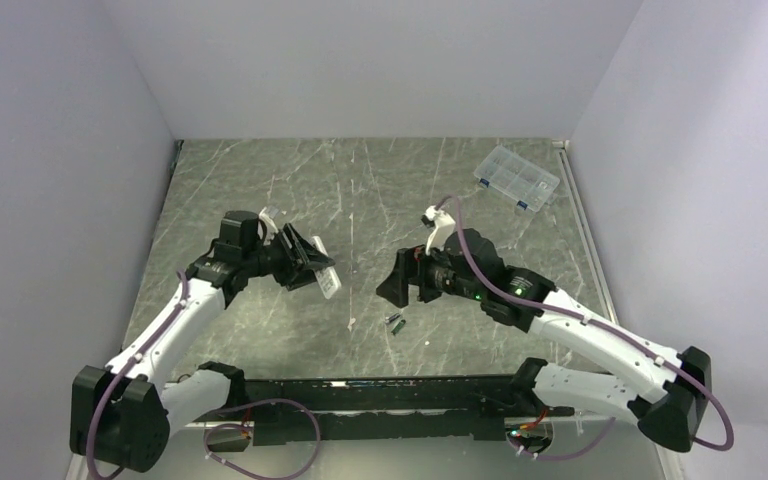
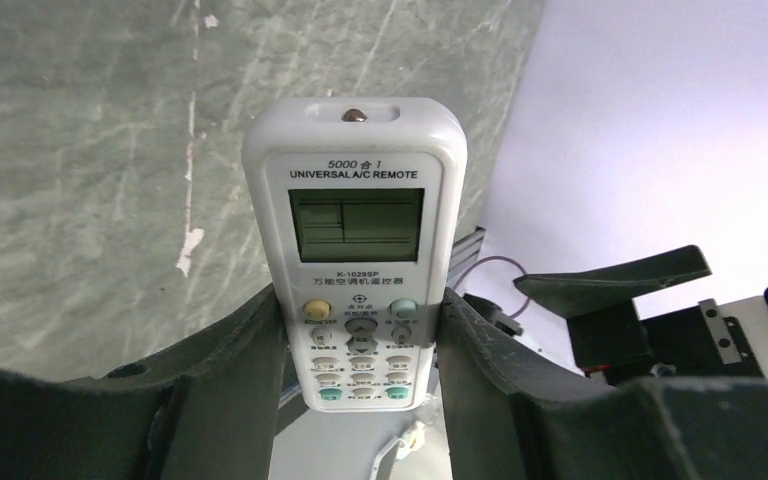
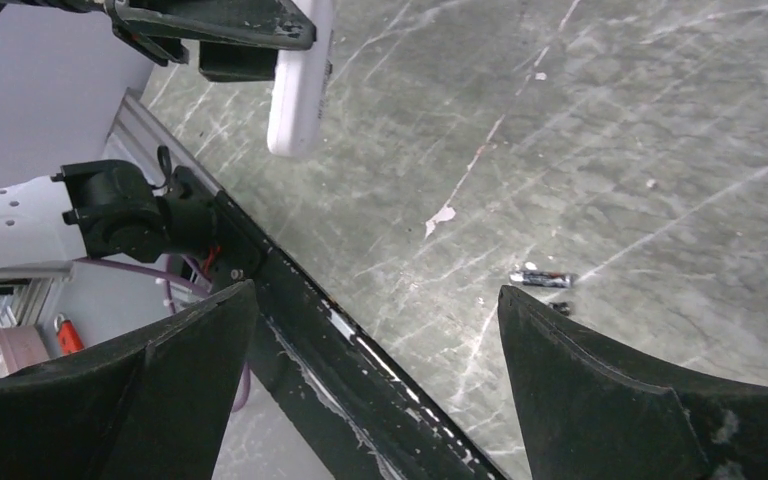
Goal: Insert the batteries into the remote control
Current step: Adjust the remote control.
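Observation:
My left gripper (image 1: 305,262) is shut on the white remote control (image 1: 328,281) and holds it above the table at the left. In the left wrist view the remote (image 2: 355,200) sits between my fingers (image 2: 230,360), its screen and buttons facing the camera. Two small dark batteries (image 1: 396,322) lie on the table near the front middle. My right gripper (image 1: 397,285) hangs open and empty just above and behind them. The right wrist view shows one battery (image 3: 542,279) by the right finger (image 3: 600,380), a second one partly hidden behind that finger, and the held remote (image 3: 300,80) at the top.
A clear compartmented box (image 1: 517,178) stands at the back right. A small white piece (image 1: 270,214) shows just behind the left wrist. A black rail (image 1: 380,395) runs along the table's front edge and also shows in the right wrist view (image 3: 340,340). Walls close in left, right and back.

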Controlling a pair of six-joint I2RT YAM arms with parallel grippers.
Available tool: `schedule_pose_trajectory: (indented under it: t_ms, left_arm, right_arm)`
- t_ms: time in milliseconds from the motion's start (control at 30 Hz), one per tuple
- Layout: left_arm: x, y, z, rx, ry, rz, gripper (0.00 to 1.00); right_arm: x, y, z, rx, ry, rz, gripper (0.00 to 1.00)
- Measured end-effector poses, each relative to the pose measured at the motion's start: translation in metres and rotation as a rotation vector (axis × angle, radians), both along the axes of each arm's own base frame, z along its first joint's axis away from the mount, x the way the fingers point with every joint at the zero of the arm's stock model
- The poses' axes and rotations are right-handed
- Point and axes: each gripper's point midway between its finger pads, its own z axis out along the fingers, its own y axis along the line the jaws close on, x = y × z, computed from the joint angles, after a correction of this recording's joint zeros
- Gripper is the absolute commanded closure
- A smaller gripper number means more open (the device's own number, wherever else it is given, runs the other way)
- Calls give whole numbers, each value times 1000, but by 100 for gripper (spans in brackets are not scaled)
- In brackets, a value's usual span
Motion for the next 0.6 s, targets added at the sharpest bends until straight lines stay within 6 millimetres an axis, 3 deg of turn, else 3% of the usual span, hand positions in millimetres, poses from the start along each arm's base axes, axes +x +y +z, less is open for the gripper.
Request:
schedule_pose_trajectory:
  t_ms: [333,600]
  left_arm:
    - [-11,-17,-1,-101,80,63,100]
    - [-16,-27,9,-148,89,96,100]
  right_arm:
    - [-3,44,17,-17,-31,49,11]
    - [1,62,17,-52,-50,34,17]
